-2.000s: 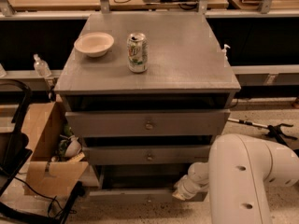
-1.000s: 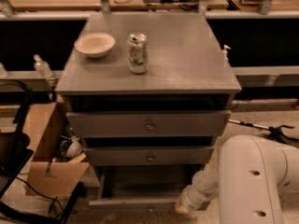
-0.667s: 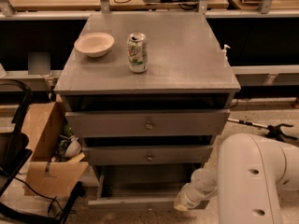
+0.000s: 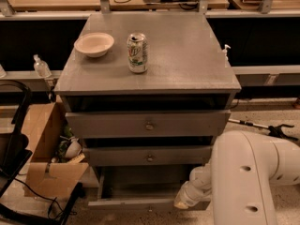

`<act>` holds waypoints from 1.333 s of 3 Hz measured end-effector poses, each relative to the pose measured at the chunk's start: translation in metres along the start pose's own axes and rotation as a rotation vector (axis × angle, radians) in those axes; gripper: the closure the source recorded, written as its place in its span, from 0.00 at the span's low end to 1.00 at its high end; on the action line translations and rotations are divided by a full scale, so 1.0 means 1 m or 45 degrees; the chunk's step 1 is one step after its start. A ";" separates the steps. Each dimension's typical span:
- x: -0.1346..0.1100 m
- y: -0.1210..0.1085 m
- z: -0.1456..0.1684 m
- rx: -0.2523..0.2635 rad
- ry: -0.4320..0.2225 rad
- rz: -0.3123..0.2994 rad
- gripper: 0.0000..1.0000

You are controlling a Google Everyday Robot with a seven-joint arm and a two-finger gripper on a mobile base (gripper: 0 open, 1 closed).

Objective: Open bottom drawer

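Your claw (image 4: 182,202) is sitting low at the end of the bulky white robot arm (image 4: 248,177), right against the right end of the slim grey-painted wooden bottom drawer (image 4: 136,203). You cannot tell how far the claw is open, or whether it is gripping anything. The bottom drawer is standing pulled out from the grey cabinet, its front jutting forward of the two fronts above and its plain grey inside showing. The mid-sized grey drawer front (image 4: 149,156) and the taller grey drawer front (image 4: 147,124) are sitting above it. On the grey worktop (image 4: 187,50), a shallow white bowl (image 4: 93,43) is resting near an upright green-and-white drinks can (image 4: 137,53). An open brown cardboard box (image 4: 44,161) is standing on the floor to the cabinet's left.
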State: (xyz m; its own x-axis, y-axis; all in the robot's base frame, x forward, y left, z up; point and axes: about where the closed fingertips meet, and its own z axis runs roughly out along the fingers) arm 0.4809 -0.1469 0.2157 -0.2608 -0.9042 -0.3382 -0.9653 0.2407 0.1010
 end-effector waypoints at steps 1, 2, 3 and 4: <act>-0.004 -0.020 -0.036 0.087 0.122 -0.010 0.28; -0.005 -0.019 -0.040 0.086 0.146 -0.019 0.04; -0.005 -0.018 -0.040 0.085 0.147 -0.019 0.00; -0.001 -0.012 -0.013 0.026 0.104 -0.013 0.02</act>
State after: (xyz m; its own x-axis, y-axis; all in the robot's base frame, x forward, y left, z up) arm 0.4933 -0.1532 0.2268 -0.2499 -0.9323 -0.2616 -0.9682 0.2375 0.0783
